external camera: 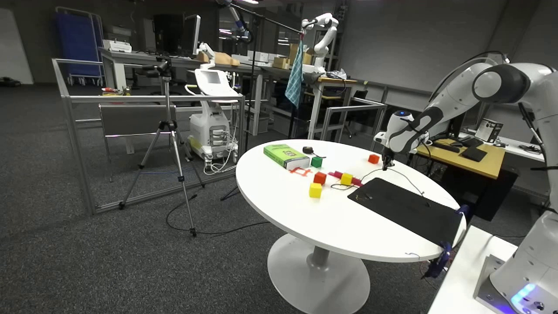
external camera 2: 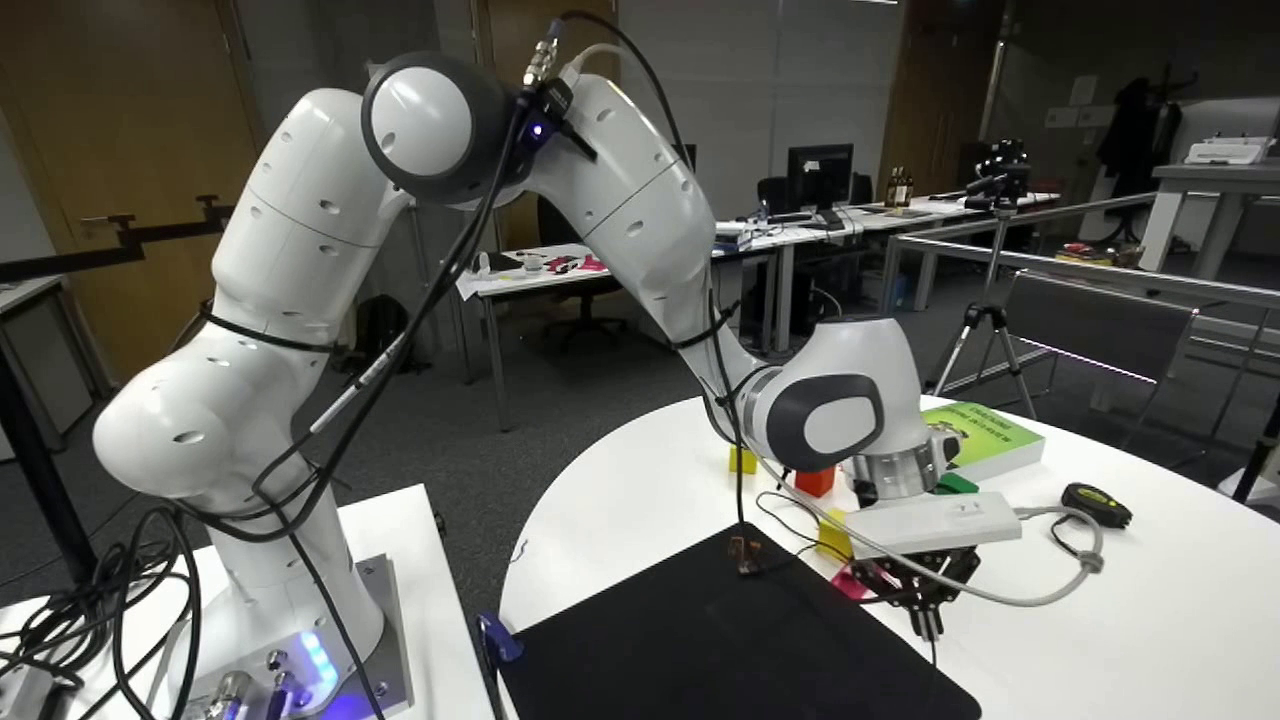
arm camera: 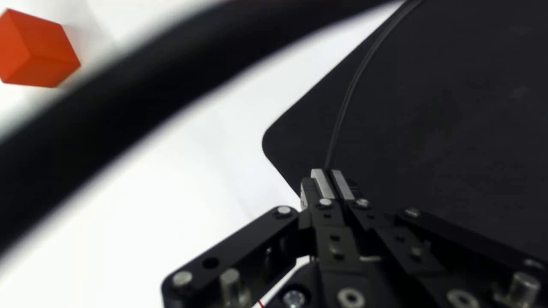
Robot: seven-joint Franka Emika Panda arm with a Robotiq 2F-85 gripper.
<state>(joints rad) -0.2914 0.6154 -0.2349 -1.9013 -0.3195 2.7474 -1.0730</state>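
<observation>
A thin black cable (arm camera: 349,96) is pinched in the closed pads (arm camera: 324,185) of my tool (arm camera: 328,172), above the white round tabletop (arm camera: 141,239) near the rounded corner of a black mat (arm camera: 449,107). On my remote feed, the wrist view shows its long axis leaving the tips toward twelve o'clock and bowing away to one, over the mat. In an exterior view the cable spreads both ways from my tool: one stretch runs toward eight o'clock, looping near a yellow cube (external camera: 346,179) and a magenta strip (external camera: 356,182), the other toward four o'clock, onto the mat. In an exterior view with a black tape measure (external camera 2: 1097,505) at two o'clock from my tool, a short length hangs from the tips toward six, then is lost to me, black against black. Yellow marks on the tape measure and lettering on a green book (external camera 2: 985,430), at one o'clock, are too small for me to read. Only the wrist view gives me the cable's seat between the pads; there, an orange-red cube (arm camera: 36,51) lies at ten o'clock from the tips, and a broad, blurred black band (arm camera: 128,105) sweeps from nine o'clock to one.
</observation>
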